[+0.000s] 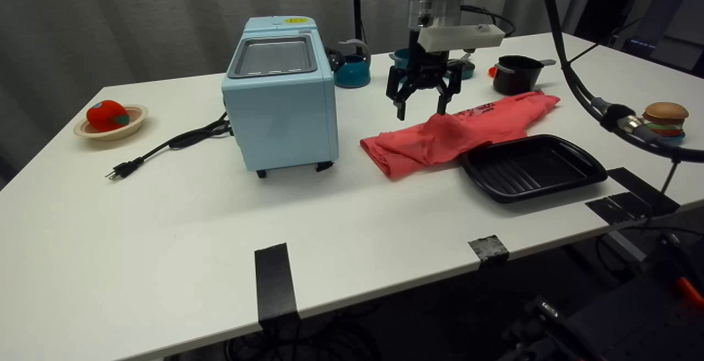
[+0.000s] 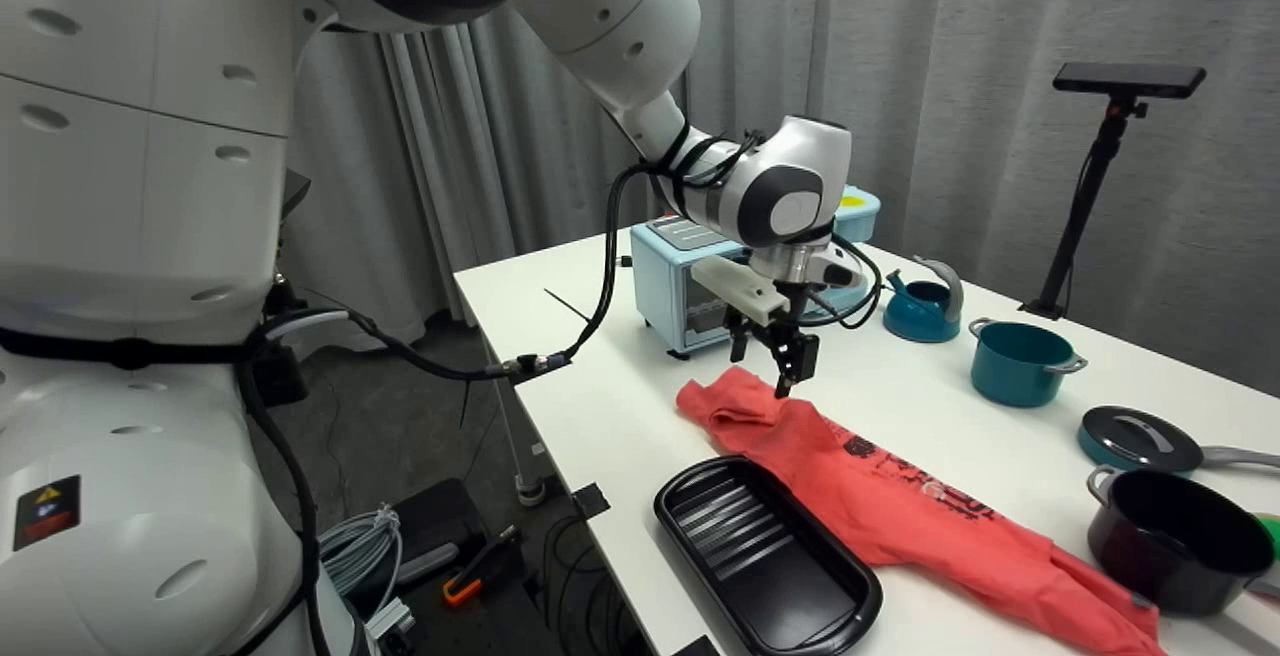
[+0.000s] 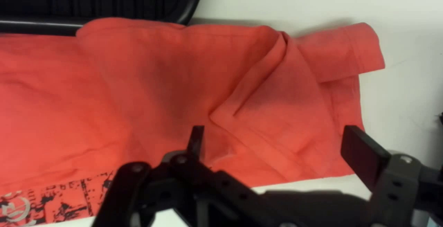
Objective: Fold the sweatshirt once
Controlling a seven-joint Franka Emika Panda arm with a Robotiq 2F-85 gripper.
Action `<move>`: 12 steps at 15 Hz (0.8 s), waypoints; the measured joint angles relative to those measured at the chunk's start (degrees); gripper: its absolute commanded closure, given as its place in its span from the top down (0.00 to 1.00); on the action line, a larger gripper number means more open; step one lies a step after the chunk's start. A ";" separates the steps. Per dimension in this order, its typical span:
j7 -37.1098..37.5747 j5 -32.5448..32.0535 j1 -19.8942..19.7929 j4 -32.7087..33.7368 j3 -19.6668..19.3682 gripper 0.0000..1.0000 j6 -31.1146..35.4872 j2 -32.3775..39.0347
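The coral-red sweatshirt [image 1: 456, 132] lies rumpled on the white table. It also shows in an exterior view [image 2: 880, 506] and in the wrist view [image 3: 166, 74]. Dark print shows along one long edge. One end has a cloth part laid back over it with a diagonal fold, and a short rolled sleeve or cuff sticks out there. My gripper [image 1: 421, 112] is open and empty, above that folded end. It also shows in an exterior view [image 2: 762, 368]. In the wrist view, its fingers [image 3: 275, 130] are wide apart with cloth beneath and nothing between them.
A black grill pan [image 1: 536, 168] touches the sweatshirt's side, with some cloth at its rim. A light-blue oven [image 1: 280, 113] stands beside the garment's folded end. A black pot [image 1: 517, 75], a teal kettle [image 1: 352, 72], a teal pot [image 2: 1020, 361] and a lidded pan [image 2: 1140, 439] stand behind.
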 measured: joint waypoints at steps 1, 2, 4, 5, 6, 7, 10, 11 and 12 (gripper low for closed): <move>0.04 0.00 0.08 0.40 0.03 1.00 0.00 0.77; 0.04 0.00 0.10 0.50 0.06 1.00 0.00 1.21; 0.04 0.00 0.09 0.46 0.06 1.00 0.00 1.32; 0.04 0.00 0.09 0.46 0.06 1.00 0.00 1.28; 0.04 0.00 0.09 0.46 0.07 1.00 0.00 1.28; 0.04 0.00 0.09 0.46 0.07 1.00 0.00 1.27; 0.04 0.00 0.09 0.46 0.07 1.00 0.00 1.27; 0.04 0.00 0.09 0.44 0.06 1.00 0.00 1.29; 0.00 0.00 0.09 0.41 0.11 1.00 0.00 1.33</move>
